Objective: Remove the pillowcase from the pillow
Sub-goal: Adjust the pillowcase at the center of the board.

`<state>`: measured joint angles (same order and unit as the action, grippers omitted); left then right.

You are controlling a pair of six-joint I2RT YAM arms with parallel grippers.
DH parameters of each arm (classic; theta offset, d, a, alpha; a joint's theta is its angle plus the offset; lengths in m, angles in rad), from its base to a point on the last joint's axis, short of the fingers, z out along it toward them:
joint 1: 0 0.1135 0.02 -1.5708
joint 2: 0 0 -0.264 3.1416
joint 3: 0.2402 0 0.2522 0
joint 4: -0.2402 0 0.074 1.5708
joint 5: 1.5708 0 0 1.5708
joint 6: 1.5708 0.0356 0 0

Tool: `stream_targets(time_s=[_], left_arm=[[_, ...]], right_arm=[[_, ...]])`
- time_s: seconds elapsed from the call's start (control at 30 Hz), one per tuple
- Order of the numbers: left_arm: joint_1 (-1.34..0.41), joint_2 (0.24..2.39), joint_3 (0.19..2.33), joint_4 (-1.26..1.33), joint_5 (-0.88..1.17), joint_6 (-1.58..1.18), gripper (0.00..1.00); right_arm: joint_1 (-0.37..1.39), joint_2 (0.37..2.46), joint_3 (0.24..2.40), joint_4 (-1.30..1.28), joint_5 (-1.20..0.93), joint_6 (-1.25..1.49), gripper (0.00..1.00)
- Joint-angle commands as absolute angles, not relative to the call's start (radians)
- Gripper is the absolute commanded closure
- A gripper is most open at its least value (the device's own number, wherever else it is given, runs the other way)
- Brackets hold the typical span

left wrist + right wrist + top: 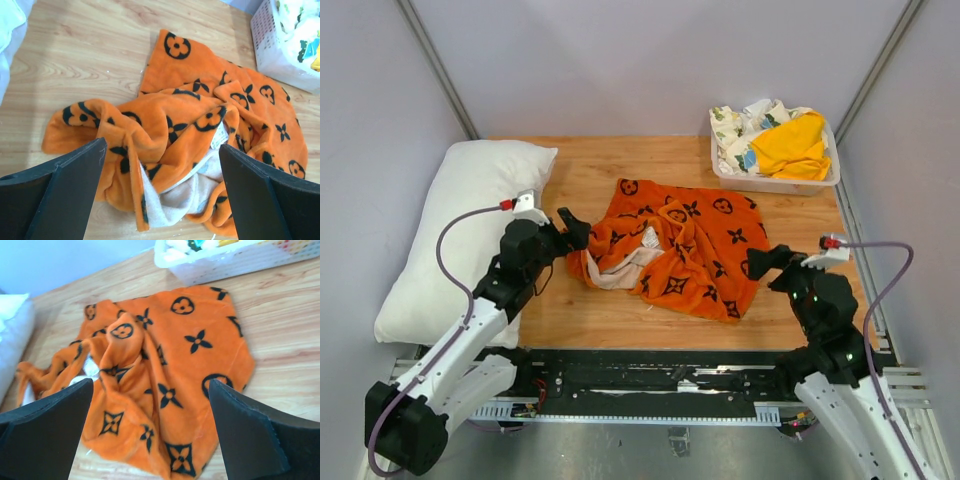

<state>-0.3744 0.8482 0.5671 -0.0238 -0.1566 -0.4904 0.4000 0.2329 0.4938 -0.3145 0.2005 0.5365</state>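
Observation:
The orange pillowcase (682,245) with black motifs lies crumpled and empty on the wooden table, its pale lining showing at the near left. It also shows in the left wrist view (200,125) and the right wrist view (165,370). The plump white pillow (460,235) lies bare along the table's left side, apart from the pillowcase. My left gripper (572,228) is open and empty just left of the pillowcase's edge. My right gripper (765,262) is open and empty at the pillowcase's right edge.
A white plastic basket (775,182) at the back right holds a plain yellow-orange cloth (792,145) and a white floral-print cloth (740,130). Grey walls close in the table on three sides.

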Motion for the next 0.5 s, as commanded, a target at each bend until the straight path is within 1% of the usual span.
stream_targets(time_s=[0.0, 0.07, 0.2, 0.23, 0.33, 0.47], left_arm=[[-0.372, 0.887, 0.587, -0.049, -0.192, -0.472, 0.01], [-0.364, 0.957, 0.586, -0.057, -0.191, -0.484, 0.01], [-0.319, 1.109, 0.593, -0.033, -0.127, -0.535, 0.02], [-0.310, 1.132, 0.591, -0.015, -0.112, -0.542, 0.02], [-0.290, 1.174, 0.583, 0.033, -0.089, -0.549, 0.03], [-0.277, 1.210, 0.598, 0.039, -0.092, -0.529, 0.03]], right_arm=[[0.413, 0.587, 0.630, -0.260, 0.255, 0.489, 0.01], [0.413, 0.830, 0.731, -0.260, 0.130, 0.477, 0.02], [0.416, 1.243, 0.980, -0.272, -0.156, 0.467, 0.17], [0.421, 1.347, 1.034, -0.271, -0.205, 0.467, 0.18], [0.441, 1.516, 1.173, -0.267, -0.269, 0.447, 0.16], [0.466, 1.662, 1.296, -0.295, -0.266, 0.414, 0.16]])
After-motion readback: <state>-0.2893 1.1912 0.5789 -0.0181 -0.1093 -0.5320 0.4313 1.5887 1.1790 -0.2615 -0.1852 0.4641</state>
